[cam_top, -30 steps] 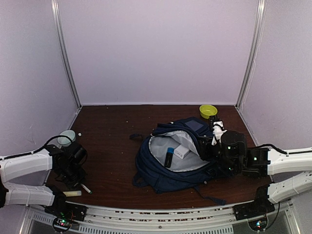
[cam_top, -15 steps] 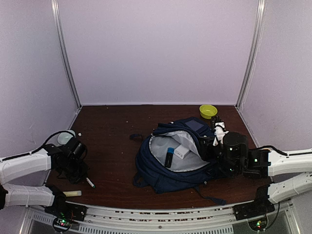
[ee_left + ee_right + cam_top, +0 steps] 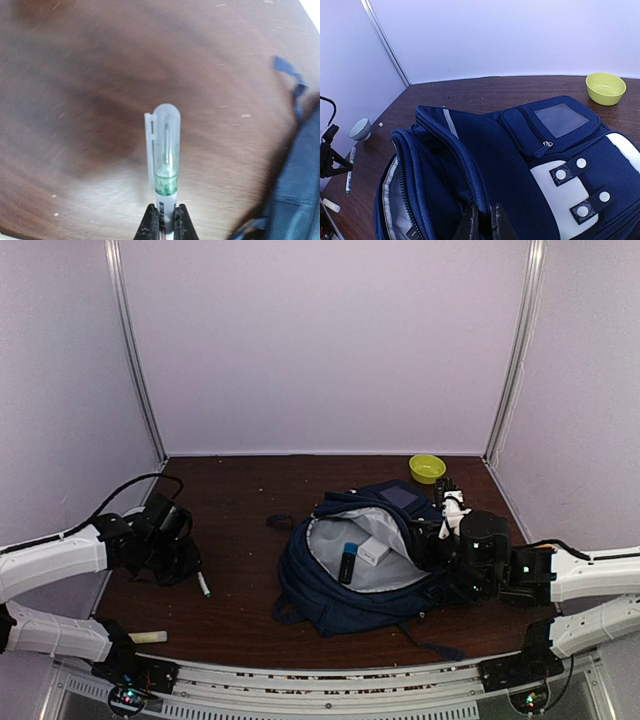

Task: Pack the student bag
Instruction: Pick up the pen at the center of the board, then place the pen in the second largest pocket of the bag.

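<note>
I see the navy blue fabric backpack (image 3: 335, 608) lying open, centre-right on the brown wooden table (image 3: 230, 500). Right gripper (image 3: 481, 220): fingers clamped on its opening rim. Left gripper (image 3: 163, 223), well left: fingers pinching a clear-capped green marker pen (image 3: 166, 150).

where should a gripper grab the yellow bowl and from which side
Probably by its rim, from straight above: one finger inside the yellow bowl, one outside. It stands upright with its mouth open, and its rounded wall likely gives a side pinch little to hold. The student bag lies in front of it, blocking a low approach.
</note>
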Robot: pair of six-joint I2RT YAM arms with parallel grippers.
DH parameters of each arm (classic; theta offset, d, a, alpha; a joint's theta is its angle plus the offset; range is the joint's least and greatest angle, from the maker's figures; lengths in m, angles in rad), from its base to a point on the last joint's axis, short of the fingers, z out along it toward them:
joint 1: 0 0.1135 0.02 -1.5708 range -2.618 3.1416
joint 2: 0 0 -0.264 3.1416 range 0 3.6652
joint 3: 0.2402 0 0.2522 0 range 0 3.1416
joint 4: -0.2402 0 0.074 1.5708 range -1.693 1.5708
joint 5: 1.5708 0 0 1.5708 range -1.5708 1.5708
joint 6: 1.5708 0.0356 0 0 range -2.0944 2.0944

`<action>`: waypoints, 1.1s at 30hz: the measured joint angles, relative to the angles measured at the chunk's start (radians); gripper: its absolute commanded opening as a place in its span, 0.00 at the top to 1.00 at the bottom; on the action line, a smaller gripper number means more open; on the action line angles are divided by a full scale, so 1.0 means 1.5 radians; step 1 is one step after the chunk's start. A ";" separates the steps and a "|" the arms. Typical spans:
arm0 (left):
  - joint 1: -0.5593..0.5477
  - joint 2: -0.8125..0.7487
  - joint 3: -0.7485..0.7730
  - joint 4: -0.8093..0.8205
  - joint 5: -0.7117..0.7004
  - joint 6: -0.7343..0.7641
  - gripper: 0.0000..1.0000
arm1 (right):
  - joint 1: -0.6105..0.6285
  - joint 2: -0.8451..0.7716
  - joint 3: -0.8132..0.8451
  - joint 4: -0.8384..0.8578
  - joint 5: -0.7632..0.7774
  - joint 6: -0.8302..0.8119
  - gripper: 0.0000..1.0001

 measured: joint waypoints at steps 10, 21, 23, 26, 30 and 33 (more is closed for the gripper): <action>-0.075 0.055 0.081 0.060 -0.011 0.082 1.00 | -0.002 -0.016 -0.018 0.011 -0.004 0.003 1.00; -0.161 0.159 0.163 0.293 0.123 0.219 1.00 | -0.004 -0.022 -0.026 0.018 -0.005 0.005 1.00; -0.167 0.202 0.183 0.334 0.168 0.231 1.00 | -0.005 -0.024 -0.027 0.018 -0.005 0.005 1.00; -0.179 0.264 0.220 0.384 0.234 0.234 1.00 | -0.005 -0.028 -0.032 0.019 -0.005 0.005 1.00; -0.192 0.326 0.259 0.448 0.307 0.221 1.00 | -0.009 -0.040 -0.041 0.022 -0.005 0.007 1.00; -0.201 0.364 0.281 0.487 0.347 0.207 1.00 | -0.013 -0.048 -0.048 0.024 -0.006 0.010 1.00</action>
